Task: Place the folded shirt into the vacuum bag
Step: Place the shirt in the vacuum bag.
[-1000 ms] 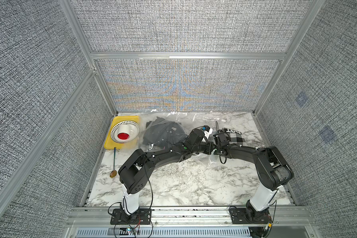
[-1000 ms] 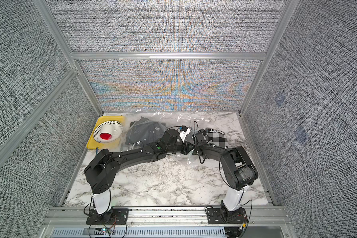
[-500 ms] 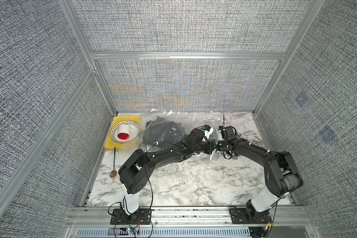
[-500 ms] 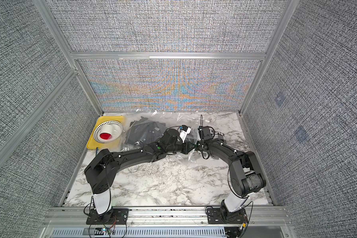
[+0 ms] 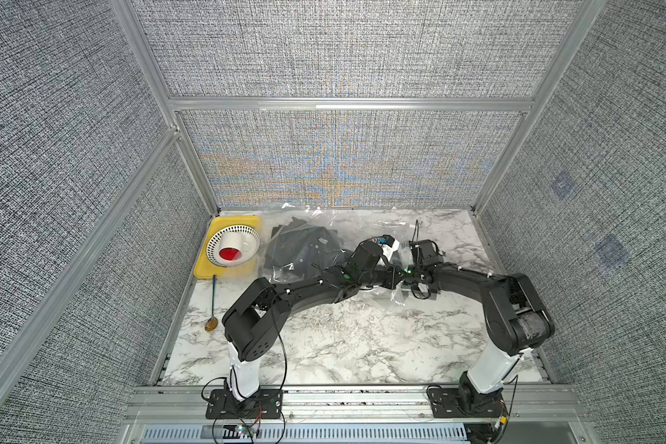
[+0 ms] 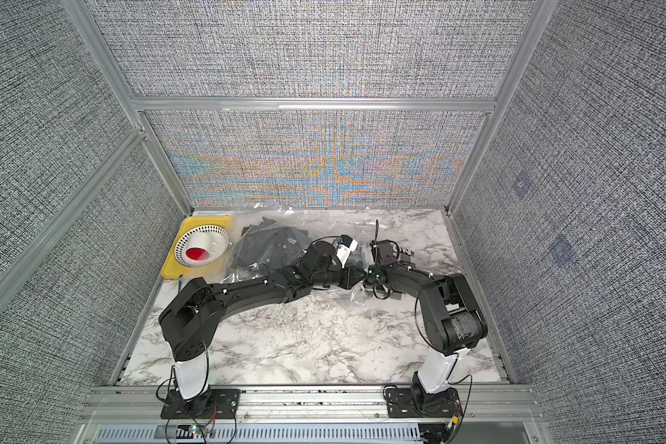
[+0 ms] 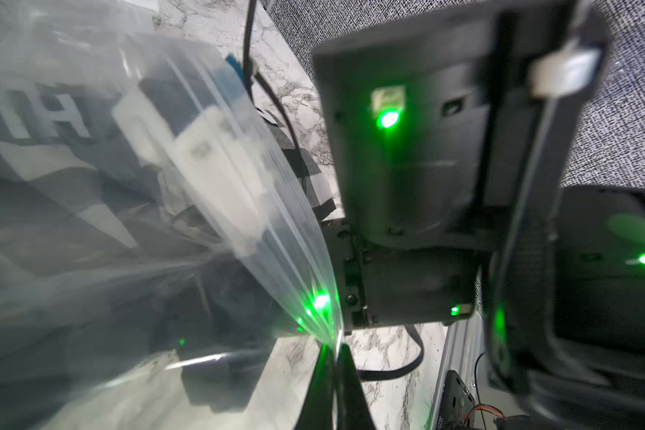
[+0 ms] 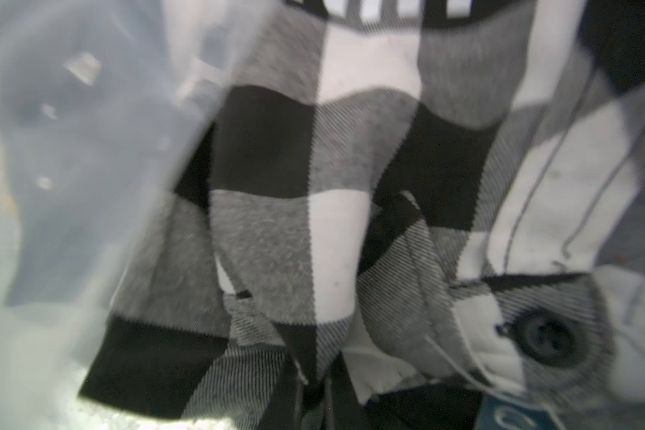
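Along the back of marble table (image 5: pixel 323 346): large clear crinkly plastic vacuum bag (image 5: pixel 347 219), long axis side to side, mouth rightward. Black-white-grey checked folded shirt (image 8: pixel 313 223) at the mouth, plain only from right wrist. Bag film pinched by left gripper (image 7: pixel 332 357); shirt cloth by right gripper (image 8: pixel 313 387).

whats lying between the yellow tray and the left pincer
Dark clothing in the clear vacuum bag fills that stretch beside the yellow tray, in both top views. The left pincer pinches the bag's edge, seen in the left wrist view.
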Tool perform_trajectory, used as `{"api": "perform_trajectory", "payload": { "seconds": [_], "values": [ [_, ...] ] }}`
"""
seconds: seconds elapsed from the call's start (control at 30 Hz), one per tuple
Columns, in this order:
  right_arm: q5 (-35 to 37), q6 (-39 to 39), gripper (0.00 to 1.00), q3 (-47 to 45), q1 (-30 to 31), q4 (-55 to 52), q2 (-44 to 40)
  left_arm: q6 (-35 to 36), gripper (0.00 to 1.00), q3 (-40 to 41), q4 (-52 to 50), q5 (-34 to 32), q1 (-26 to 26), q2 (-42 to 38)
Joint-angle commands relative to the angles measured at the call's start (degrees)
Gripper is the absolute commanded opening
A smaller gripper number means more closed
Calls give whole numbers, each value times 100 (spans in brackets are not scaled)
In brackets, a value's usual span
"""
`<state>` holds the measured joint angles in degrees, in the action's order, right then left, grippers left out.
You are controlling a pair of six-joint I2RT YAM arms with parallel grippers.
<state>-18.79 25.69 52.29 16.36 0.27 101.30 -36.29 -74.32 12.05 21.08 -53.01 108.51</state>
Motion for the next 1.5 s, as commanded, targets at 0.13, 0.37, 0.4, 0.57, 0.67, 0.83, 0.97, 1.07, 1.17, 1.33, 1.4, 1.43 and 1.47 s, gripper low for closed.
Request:
{"api": "perform_trajectory", "payload": {
  "seconds": [0.13,0.37,0.4,0.57,0.67,0.83,0.97,1.07,1.17,1.33,1.4,1.43,1.47],
  "values": [
    [42,94,29,-505,5,264,-371,28,0,87,201,113,-7,-99],
    [75,33,61,-922,-139,654,-1534,164,0,145,318,-37,-6,-292],
    [79,26,64,-1028,-188,802,-1642,212,0,108,245,-112,3,-332],
    [-16,-241,72,-1309,-434,1565,-1858,427,0,-104,32,-317,19,-446],
    [-159,-490,72,-1226,-451,1876,-1790,513,0,-268,-83,-401,28,-444],
    [-427,-738,74,-1071,-456,2356,-1361,535,0,-407,-82,-447,72,-427],
    [-818,-831,75,-883,-476,2639,-823,575,0,-416,-47,-542,77,-496],
    [-1207,-885,76,-678,-451,2685,-452,606,0,-400,-29,-599,89,-547],
    [-1303,-910,78,-524,-442,2656,-207,608,0,-330,63,-636,96,-615],
    [-934,-1117,87,-316,-298,2332,121,616,0,-249,157,-726,92,-696],
    [-536,-1227,93,-216,-189,2162,183,632,0,-249,166,-721,107,-707],
    [-392,-1252,96,-174,-154,2109,201,632,0,-241,178,-713,107,-717],
    [-227,-1292,99,-112,-107,2032,227,636,0,-220,187,-712,107,-729]
  ]
}}
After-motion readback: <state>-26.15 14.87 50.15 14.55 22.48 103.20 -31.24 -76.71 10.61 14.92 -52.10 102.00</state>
